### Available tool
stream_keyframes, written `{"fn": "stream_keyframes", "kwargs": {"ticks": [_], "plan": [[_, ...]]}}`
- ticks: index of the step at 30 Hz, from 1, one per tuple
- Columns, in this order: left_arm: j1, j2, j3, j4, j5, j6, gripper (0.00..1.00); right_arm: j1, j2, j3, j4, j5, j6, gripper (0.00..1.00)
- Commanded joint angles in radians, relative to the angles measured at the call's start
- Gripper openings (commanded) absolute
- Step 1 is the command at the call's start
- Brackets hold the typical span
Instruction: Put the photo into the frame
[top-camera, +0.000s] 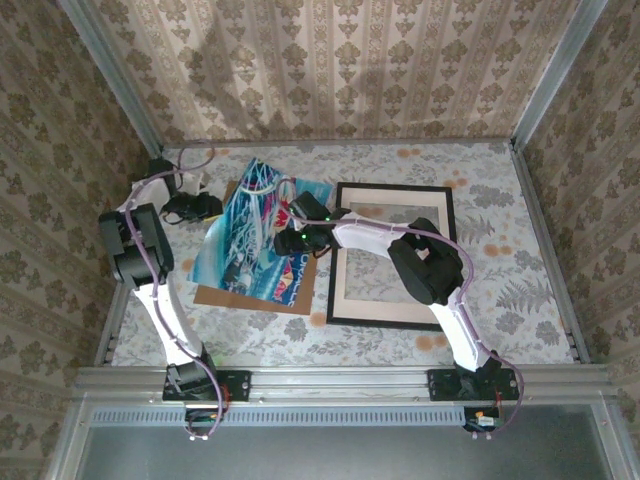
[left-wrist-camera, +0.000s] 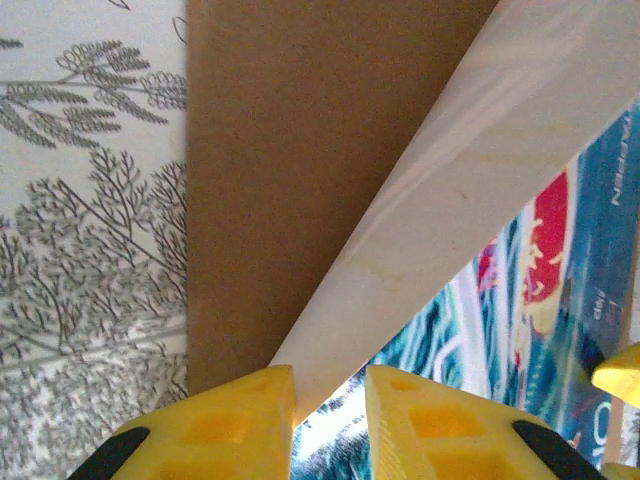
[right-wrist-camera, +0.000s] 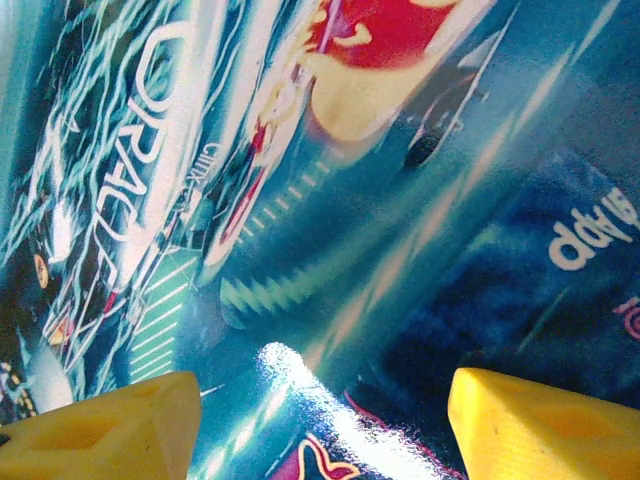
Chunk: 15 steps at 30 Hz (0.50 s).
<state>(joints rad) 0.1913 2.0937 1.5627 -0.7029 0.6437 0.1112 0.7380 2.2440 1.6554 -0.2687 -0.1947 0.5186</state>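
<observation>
A: The photo (top-camera: 255, 230), where? The frame (top-camera: 392, 255)?
B: Photo's edge pinched by left hand (left-wrist-camera: 330, 400), tilted over brown board (left-wrist-camera: 300, 150). Right hand (right-wrist-camera: 320, 420), fingers apart, hovers over the print; frame lies right of it on worktop (top-camera: 520, 200).

A brown backing board (top-camera: 262, 296) lay flat on the floral tablecloth (top-camera: 500, 200), left of centre; damask-patterned wallpaper (top-camera: 340, 60) lined the walls; a metal rail (top-camera: 330, 380) ran along the near edge.

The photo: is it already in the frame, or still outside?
Outside. The photo lies left of the frame, over a brown board; the frame holds none of it.
</observation>
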Motion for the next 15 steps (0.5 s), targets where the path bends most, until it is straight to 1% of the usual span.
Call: {"fn": "stream_keyframes", "kwargs": {"ticks": [1,2,7,11,15], "plan": [[-0.004,-0.063,-0.076,0.037,0.005,-0.032,0.26,-0.031,-0.024,-0.01,-0.039,-0.042,-0.03,0.7],[-0.004,-0.072,-0.09,0.045,-0.03,-0.037,0.26,-0.037,-0.025,-0.004,-0.045,-0.059,-0.036,0.7],[-0.012,-0.107,-0.148,0.076,-0.051,-0.068,0.26,-0.076,-0.029,0.042,-0.098,-0.13,-0.082,0.7],[-0.015,-0.135,-0.192,0.108,-0.059,-0.095,0.26,-0.101,-0.024,0.081,-0.148,-0.135,-0.119,0.71],[-0.013,-0.116,-0.18,0.102,-0.112,-0.111,0.28,-0.112,0.013,0.122,-0.169,-0.156,-0.127,0.7]]}}
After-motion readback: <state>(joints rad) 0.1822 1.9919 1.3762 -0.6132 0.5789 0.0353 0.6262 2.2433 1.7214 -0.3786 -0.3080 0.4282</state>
